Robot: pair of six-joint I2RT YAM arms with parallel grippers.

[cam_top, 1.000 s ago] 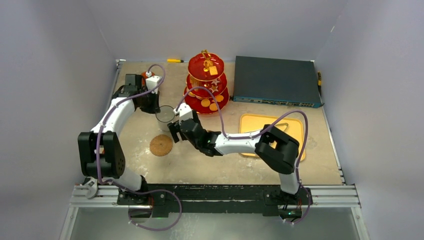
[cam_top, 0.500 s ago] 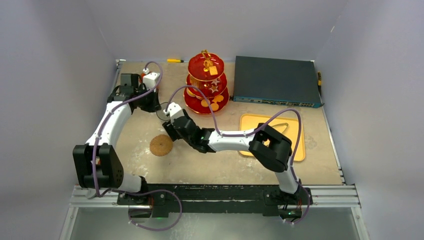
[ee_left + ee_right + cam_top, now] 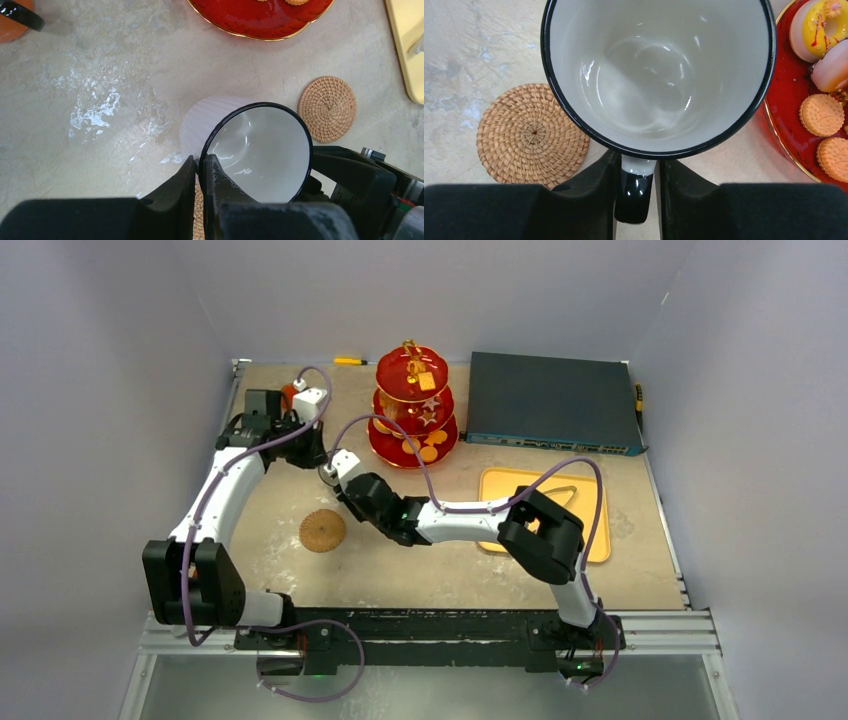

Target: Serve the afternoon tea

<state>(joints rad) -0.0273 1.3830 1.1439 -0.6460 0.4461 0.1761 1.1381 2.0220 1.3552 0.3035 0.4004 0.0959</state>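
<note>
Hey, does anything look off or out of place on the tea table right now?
One oddity: both arms hold the white mug at once, the left gripper pinching its rim and the right gripper gripping its handle. The table shows pale smears beside it, cause unclear. The mug is empty.

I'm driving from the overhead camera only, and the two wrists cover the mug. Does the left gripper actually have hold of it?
Observer: Yes. The left wrist view shows the left gripper shut on the white mug at its rim, one finger inside and one outside.
Operator: And the right gripper?
Observer: In the right wrist view the mug's black handle sits between the fingers of the right gripper. I cannot tell whether they are clamped.
Operator: Anything in the mug?
Observer: No, both wrist views show a bare, glossy white inside.
</note>
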